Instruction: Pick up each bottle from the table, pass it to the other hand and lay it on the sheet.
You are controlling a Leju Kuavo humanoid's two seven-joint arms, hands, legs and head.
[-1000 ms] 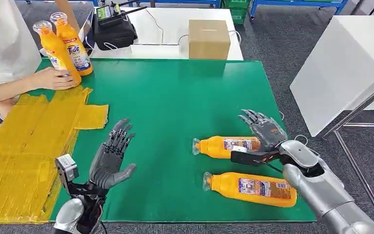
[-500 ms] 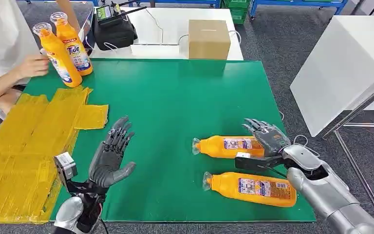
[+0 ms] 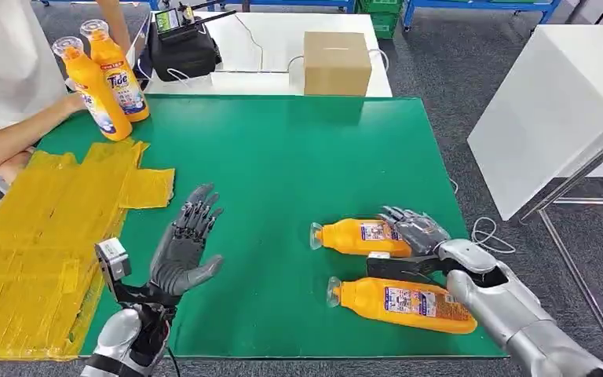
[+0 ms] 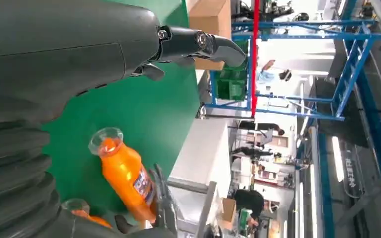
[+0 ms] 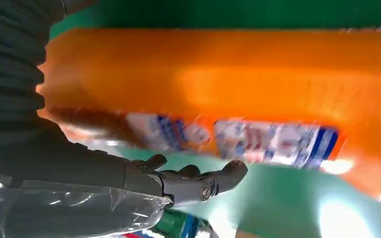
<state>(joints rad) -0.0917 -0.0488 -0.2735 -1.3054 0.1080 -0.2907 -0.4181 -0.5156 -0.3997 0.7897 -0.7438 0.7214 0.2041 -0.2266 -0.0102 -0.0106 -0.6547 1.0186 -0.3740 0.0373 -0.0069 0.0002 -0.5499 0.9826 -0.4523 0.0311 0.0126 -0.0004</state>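
Two orange bottles lie on their sides on the green mat at the right, the far bottle (image 3: 359, 237) and the near bottle (image 3: 405, 305), caps pointing left. My right hand (image 3: 411, 238) sits over the far bottle's base end, fingers draped across it and the black wrist camera mount along its near side, not closed around it. The right wrist view has this bottle (image 5: 228, 84) up close, with the thumb (image 5: 203, 183) apart from it. My left hand (image 3: 183, 250) hovers empty with fingers spread, beside the yellow sheet (image 3: 39, 236). The left wrist view catches a lying bottle (image 4: 127, 179).
Two more orange bottles (image 3: 93, 88) stand upright at the mat's far left corner, with a person's hand (image 3: 69, 103) beside them. A cardboard box (image 3: 337, 62) and a black device (image 3: 182, 49) sit on the white table beyond. A white cabinet (image 3: 550, 106) stands right.
My right hand has come down and moved left onto the far lying bottle's base end. The person's hand let go of the upright bottle and rests nearby. My left hand shifted slightly.
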